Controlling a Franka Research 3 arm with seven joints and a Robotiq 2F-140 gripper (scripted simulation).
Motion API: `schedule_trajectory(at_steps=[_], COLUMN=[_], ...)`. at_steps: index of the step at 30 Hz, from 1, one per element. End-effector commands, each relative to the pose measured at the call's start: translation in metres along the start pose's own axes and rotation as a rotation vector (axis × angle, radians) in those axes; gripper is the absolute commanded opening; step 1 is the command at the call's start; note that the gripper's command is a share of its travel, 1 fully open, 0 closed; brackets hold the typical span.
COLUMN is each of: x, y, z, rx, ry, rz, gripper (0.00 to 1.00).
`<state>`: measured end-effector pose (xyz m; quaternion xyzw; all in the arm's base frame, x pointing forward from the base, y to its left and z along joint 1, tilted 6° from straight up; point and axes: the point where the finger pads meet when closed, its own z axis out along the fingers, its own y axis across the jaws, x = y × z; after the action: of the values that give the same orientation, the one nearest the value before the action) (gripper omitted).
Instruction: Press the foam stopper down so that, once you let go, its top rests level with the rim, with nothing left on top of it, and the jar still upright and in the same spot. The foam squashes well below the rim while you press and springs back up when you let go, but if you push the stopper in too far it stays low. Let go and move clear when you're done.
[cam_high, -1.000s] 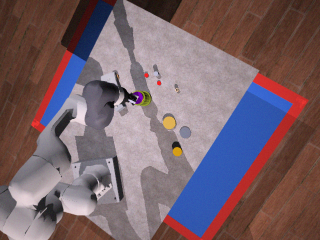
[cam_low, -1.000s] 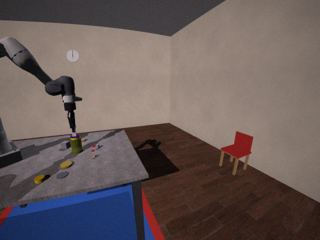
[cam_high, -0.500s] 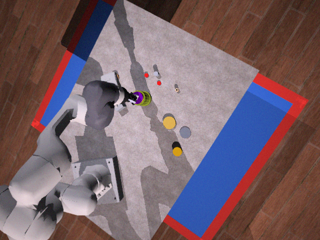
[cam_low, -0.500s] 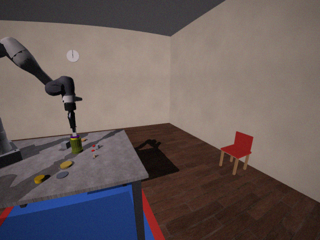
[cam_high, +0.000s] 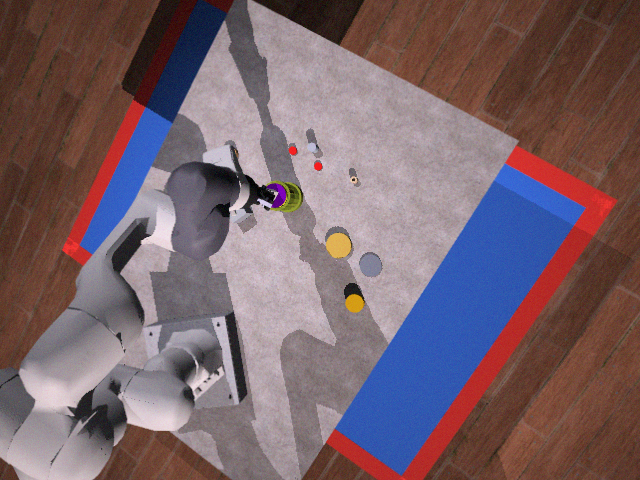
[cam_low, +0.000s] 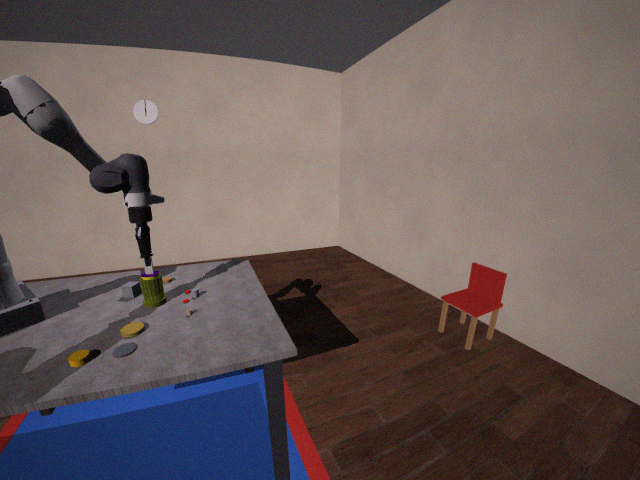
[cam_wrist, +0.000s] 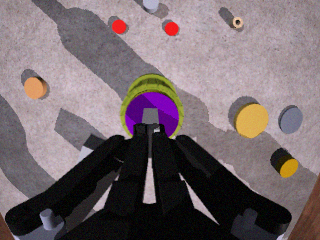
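Observation:
A ribbed yellow-green jar (cam_high: 290, 196) (cam_low: 153, 290) stands upright on the grey table. A purple foam stopper (cam_high: 279, 195) fills its mouth; in the side view only a thin purple band (cam_low: 148, 276) shows at the rim. My gripper (cam_high: 270, 195) (cam_low: 148, 268) (cam_wrist: 150, 119) is shut with nothing between the fingers. It points straight down and its tips rest on the middle of the stopper.
Two red dots (cam_wrist: 119, 26) (cam_wrist: 172, 28), a small grey cylinder (cam_wrist: 151, 2) and a tan peg (cam_wrist: 236, 23) lie beyond the jar, and an orange disc (cam_wrist: 34, 87) to its left. A yellow disc (cam_high: 338, 244), a grey disc (cam_high: 370, 264) and a yellow cylinder (cam_high: 354, 302) lie to the right. A grey block (cam_low: 130, 290) sits beside the jar.

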<state>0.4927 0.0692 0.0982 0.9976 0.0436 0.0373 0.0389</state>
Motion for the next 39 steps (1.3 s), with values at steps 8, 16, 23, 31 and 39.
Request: schedule_trajectory(at_steps=[8, 16, 23, 31, 39], x=[-0.0029, -0.0038, -0.0042, -0.0044, -0.0044], y=[0.0014, 0.0015, 0.0016, 0.0016, 0.0016], z=[0.0078, 0.0117, 0.0132, 0.0140, 0.0141], rx=[0.001, 0.001, 0.001, 0.001, 0.001], ry=[-0.003, -0.003, -0.003, -0.003, -0.003], rz=[0.001, 0.001, 0.001, 0.001, 0.001], gripper=[0.00, 0.00, 0.00, 0.00, 0.00])
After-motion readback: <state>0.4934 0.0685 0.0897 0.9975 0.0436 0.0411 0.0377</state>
